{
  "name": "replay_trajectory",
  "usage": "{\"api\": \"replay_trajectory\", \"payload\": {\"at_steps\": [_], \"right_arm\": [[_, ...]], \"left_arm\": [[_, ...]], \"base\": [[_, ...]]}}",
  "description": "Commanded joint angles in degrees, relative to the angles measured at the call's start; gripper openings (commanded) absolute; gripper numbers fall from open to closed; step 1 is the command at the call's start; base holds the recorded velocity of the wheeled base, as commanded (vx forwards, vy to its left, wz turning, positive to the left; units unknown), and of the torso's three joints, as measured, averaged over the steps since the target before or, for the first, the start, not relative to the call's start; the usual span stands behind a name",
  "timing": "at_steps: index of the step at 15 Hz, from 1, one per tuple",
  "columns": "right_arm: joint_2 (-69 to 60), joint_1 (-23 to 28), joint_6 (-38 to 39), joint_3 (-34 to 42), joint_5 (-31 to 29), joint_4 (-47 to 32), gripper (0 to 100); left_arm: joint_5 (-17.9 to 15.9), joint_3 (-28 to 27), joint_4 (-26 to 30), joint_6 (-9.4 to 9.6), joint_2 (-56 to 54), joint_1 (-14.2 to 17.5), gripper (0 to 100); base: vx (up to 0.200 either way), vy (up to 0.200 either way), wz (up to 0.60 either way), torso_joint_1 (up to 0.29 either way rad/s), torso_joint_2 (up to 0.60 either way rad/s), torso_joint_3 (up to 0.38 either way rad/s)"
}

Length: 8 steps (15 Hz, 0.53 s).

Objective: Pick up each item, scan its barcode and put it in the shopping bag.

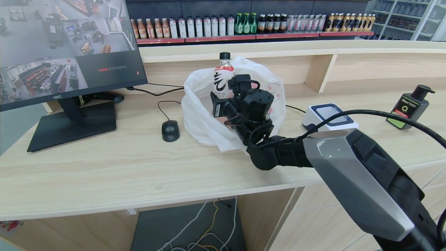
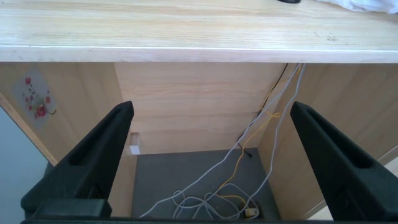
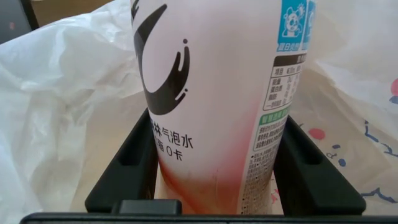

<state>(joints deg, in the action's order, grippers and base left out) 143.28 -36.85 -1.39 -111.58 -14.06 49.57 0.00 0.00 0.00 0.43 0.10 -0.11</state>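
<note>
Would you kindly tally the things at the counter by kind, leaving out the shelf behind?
monitor: 1
mouse: 1
bag: 1
drink bottle: 1
scanner: 1
pump bottle: 1
Total: 6

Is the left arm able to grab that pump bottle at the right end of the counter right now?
Probably not. The left gripper hangs open below the counter edge, while the pump bottle stands at the far right, beyond the shopping bag and the scanner.
</note>
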Motion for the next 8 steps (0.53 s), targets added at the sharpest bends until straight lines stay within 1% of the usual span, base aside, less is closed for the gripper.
{"api": "replay_trajectory", "payload": {"at_steps": [1, 8], "right_arm": [[0.7, -0.4, 0.9, 0.0, -0.8, 0.0, 0], [0.4, -0.9, 0.9, 2.0, -1.1, 0.2, 0]], "left_arm": [[0.0, 0.0, 0.0, -0.08, 0.0, 0.0, 100], [0.0, 0.0, 0.0, 0.01, 0.0, 0.0, 100]], "base": [[0.000, 0.000, 0.00, 0.000, 0.00, 0.000], [0.000, 0.000, 0.00, 0.000, 0.00, 0.000]]}}
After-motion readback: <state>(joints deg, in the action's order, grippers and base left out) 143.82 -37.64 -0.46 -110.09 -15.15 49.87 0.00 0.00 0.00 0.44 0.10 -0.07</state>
